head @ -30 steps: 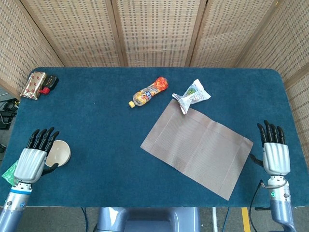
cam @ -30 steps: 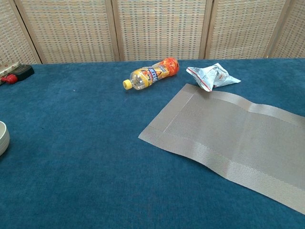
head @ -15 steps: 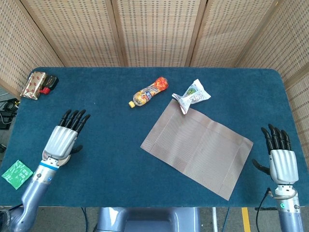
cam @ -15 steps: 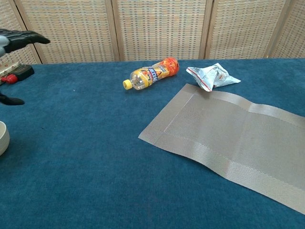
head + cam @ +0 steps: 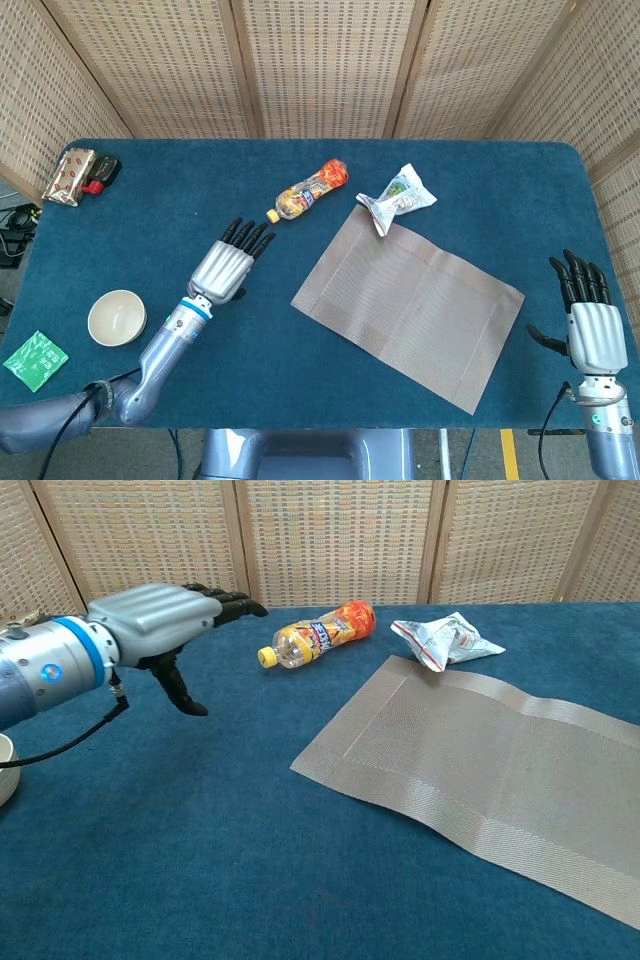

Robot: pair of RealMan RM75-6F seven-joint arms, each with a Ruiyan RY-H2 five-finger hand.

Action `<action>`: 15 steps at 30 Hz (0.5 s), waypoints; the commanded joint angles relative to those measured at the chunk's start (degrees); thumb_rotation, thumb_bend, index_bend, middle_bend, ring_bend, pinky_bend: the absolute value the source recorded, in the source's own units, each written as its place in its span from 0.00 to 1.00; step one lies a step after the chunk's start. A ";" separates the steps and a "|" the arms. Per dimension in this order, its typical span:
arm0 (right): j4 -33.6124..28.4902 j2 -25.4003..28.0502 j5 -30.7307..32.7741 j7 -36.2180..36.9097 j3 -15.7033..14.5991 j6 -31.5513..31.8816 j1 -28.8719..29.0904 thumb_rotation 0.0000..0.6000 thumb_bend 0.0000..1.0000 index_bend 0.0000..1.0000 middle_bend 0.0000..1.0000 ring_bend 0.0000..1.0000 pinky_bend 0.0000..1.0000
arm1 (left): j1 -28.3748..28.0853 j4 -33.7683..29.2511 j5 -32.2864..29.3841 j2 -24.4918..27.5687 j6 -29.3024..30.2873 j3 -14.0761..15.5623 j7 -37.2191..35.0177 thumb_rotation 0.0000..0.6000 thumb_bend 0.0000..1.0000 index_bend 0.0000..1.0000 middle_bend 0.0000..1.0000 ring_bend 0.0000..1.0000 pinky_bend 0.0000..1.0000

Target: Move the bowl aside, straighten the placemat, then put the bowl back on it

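The bowl (image 5: 117, 318) is sitting off the mat at the near left of the table (image 5: 200, 180), so the straightening is the step in hand. The placemat (image 5: 410, 308) is lying skewed in the middle-right — its long axis running from the far left corner by the crumpled snack bag (image 5: 400, 195) down toward the near right edge, rather than square to the table.

The left hand (image 5: 228, 268) is hovering palm down with its fingers spread apart and nothing in them, pointing toward the drink bottle; the mat's near-left corner is lying just to its right, with bare blue cloth between. The right hand (image 5: 588, 320) is waiting at the near right edge, fingers likewise extended and empty, just beside the mat's right-hand corner.

Each hand is close to one end of the mat — so I judge the turn will want both, one corner each. The orange drink bottle (image 5: 308, 189) is lying beyond the left hand, clear of the mat.
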 commanded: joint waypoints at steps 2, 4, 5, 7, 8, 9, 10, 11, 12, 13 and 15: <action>0.39 0.45 0.90 1.71 0.54 -0.56 -0.04 1.00 0.27 0.09 0.00 0.00 0.00 | -4.36 4.97 -4.31 -4.84 -2.93 -0.60 3.61 1.00 0.04 0.00 0.00 0.00 0.00; 0.50 0.63 1.13 2.31 0.72 -0.72 -0.04 1.00 0.27 0.09 0.00 0.00 0.00 | -5.44 6.27 -5.39 -6.14 -3.61 -0.39 4.47 1.00 0.04 0.00 0.00 0.00 0.00; 0.59 0.71 1.24 2.63 0.83 -0.77 -0.04 1.00 0.27 0.09 0.00 0.00 0.00 | -6.05 7.02 -5.98 -6.94 -4.03 -0.32 4.83 1.00 0.04 0.00 0.00 0.00 0.00; 0.72 0.80 1.52 3.30 1.10 -0.85 -0.03 1.00 0.27 0.09 0.00 0.00 0.00 | -7.08 8.46 -7.21 -8.51 -4.67 -0.30 5.20 1.00 0.04 0.00 0.00 0.00 0.00; 0.80 0.89 1.76 3.69 1.26 -0.98 -0.03 1.00 0.27 0.09 0.00 0.00 0.00 | -7.77 9.38 -7.94 -9.49 -5.04 -0.26 5.40 1.00 0.04 0.00 0.00 0.00 0.00; 0.82 0.96 1.95 3.92 1.37 -1.08 -0.04 1.00 0.27 0.09 0.00 0.00 0.00 | -8.21 9.96 -8.33 -10.04 -5.28 -0.15 5.62 1.00 0.04 0.00 0.00 0.00 0.00; 0.82 1.05 2.15 4.21 1.51 -1.19 -0.04 1.00 0.27 0.09 0.00 0.00 0.00 | -8.86 10.80 -8.82 -10.77 -5.57 0.03 6.01 1.00 0.04 0.00 0.00 0.00 0.00; 0.80 1.12 2.24 4.41 1.60 -1.21 -0.05 1.00 0.27 0.09 0.00 0.00 0.00 | -9.26 11.31 -9.11 -11.21 -5.76 0.18 6.28 1.00 0.04 0.00 0.00 0.00 0.00; 0.77 1.18 2.27 4.56 1.66 -1.21 -0.06 1.00 0.27 0.09 0.00 0.00 0.00 | -9.64 11.76 -9.38 -11.60 -5.92 0.34 6.54 1.00 0.04 0.00 0.00 0.00 0.00; 0.77 1.23 2.29 4.76 1.73 -1.16 -0.08 1.00 0.27 0.09 0.00 0.00 0.00 | -10.07 12.22 -9.74 -12.09 -5.98 0.50 6.76 1.00 0.04 0.00 0.00 0.00 0.00; 0.84 1.31 2.30 5.08 1.79 -1.14 -0.13 1.00 0.27 0.09 0.00 0.00 0.00 | -10.53 12.58 -10.13 -12.74 -5.92 0.83 6.75 1.00 0.04 0.00 0.00 0.00 0.00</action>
